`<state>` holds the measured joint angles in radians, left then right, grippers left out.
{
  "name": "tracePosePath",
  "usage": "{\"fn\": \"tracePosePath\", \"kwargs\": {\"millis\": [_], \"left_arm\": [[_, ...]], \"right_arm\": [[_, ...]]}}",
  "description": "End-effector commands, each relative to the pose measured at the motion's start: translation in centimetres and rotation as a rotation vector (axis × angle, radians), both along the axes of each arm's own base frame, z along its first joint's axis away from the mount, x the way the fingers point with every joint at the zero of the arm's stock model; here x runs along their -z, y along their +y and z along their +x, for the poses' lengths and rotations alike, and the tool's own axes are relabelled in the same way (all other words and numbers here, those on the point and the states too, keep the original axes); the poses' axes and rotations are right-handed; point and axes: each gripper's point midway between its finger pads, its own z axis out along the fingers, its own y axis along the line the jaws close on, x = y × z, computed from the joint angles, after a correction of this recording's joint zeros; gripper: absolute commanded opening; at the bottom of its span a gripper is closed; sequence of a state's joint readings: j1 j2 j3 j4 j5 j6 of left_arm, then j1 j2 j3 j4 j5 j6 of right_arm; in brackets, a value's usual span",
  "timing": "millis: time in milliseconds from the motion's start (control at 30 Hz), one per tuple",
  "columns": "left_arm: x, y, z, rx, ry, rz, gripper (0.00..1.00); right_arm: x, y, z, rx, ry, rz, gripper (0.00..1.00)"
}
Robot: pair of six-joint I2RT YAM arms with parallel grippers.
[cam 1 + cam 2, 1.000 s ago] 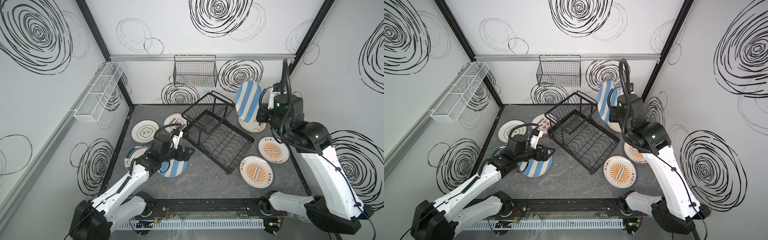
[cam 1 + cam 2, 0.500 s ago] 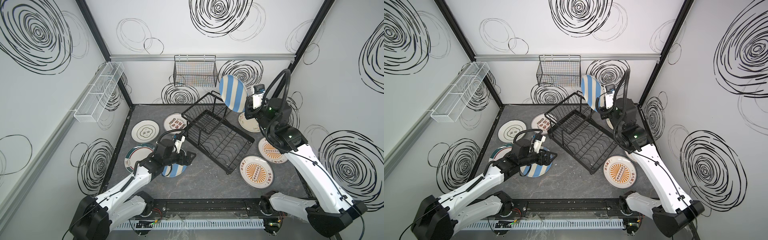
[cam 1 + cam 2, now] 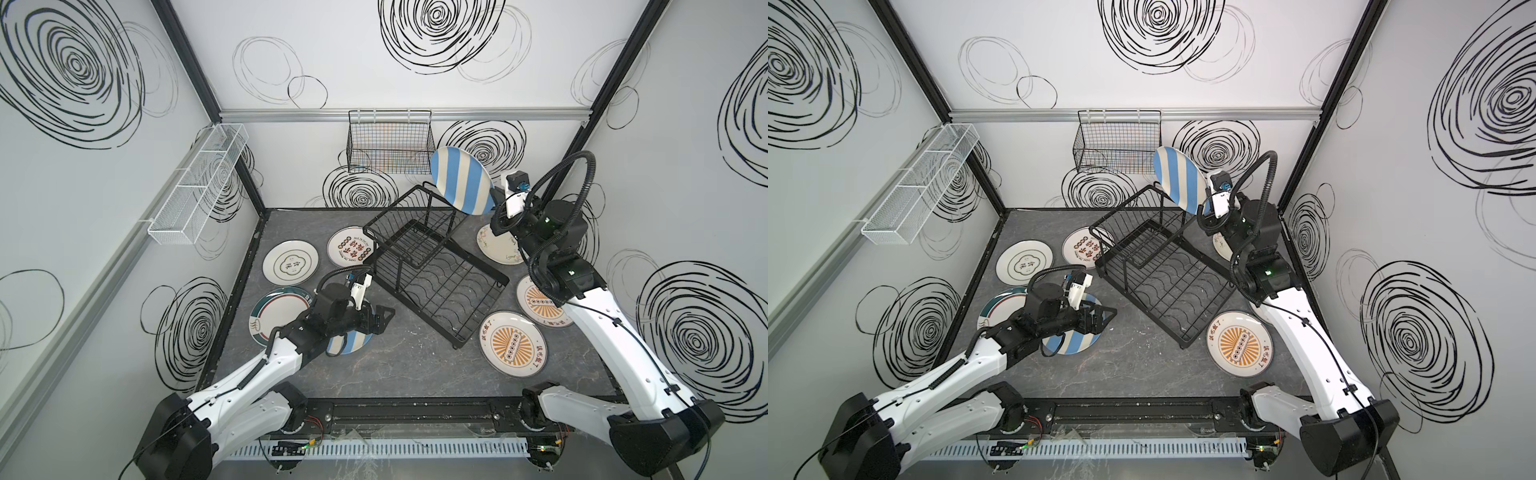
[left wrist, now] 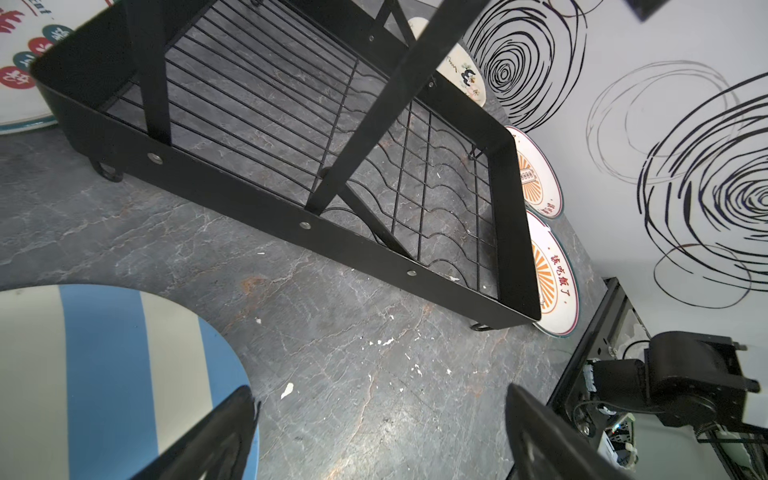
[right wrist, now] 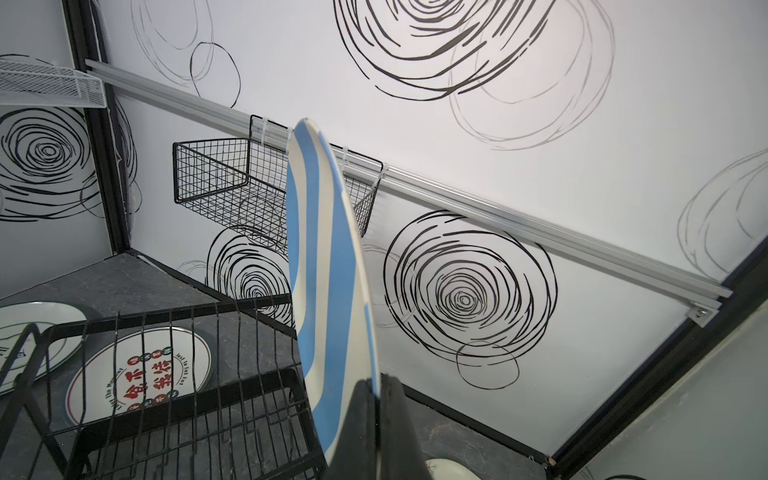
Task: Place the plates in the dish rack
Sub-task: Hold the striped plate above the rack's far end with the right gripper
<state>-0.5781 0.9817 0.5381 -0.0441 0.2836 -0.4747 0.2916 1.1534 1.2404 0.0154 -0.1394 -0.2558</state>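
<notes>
— While the right gripper (image 5: 376, 392) pinches the striped plate (image 3: 459, 180) by its rim, where's the rack (image 3: 482, 264)?
— Below it, leftward; the plate hangs on edge over the upper shelf (image 5: 232, 390).

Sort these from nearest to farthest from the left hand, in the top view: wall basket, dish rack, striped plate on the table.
1. Striped plate, just under the left hand.
2. Dish rack, mid-table.
3. Wall basket, high on the back wall.

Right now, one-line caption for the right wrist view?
Right pincer grips a blue-striped plate edge-on beside the upper shelf of the dish rack, wire basket behind.
</notes>
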Motion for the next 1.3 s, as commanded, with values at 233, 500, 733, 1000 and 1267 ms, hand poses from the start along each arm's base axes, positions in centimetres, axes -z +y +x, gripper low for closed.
{"fn": "tracePosePath", "kwargs": {"millis": [233, 500, 733, 1000, 1267], "left_arm": [[-0.5, 0.1, 0.7, -0.033, -0.024, -0.002, 0.96], [-0.2, 0.8, 0.8, -0.057, -0.018, 0.006, 0.96], [-0.3, 1.3, 0.9, -0.078, -0.022, 0.003, 0.96], [-0.1, 1.7, 0.9, -0.082, -0.019, 0.01, 0.96], [0.0, 1.9, 0.8, -0.088, -0.024, 0.016, 0.96]], "right_arm": [[-0.5, 1.1, 1.3, -0.106, -0.069, -0.04, 0.0], [1.5, 1.0, 3.2, -0.092, -0.039, -0.067, 0.0], [1.8, 0.0, 3.8, -0.036, -0.051, -0.068, 0.0], [1.7, -0.5, 4.4, -0.007, -0.053, -0.059, 0.0], [-0.2, -1.0, 4.2, 0.022, -0.083, 0.023, 0.0]]}}
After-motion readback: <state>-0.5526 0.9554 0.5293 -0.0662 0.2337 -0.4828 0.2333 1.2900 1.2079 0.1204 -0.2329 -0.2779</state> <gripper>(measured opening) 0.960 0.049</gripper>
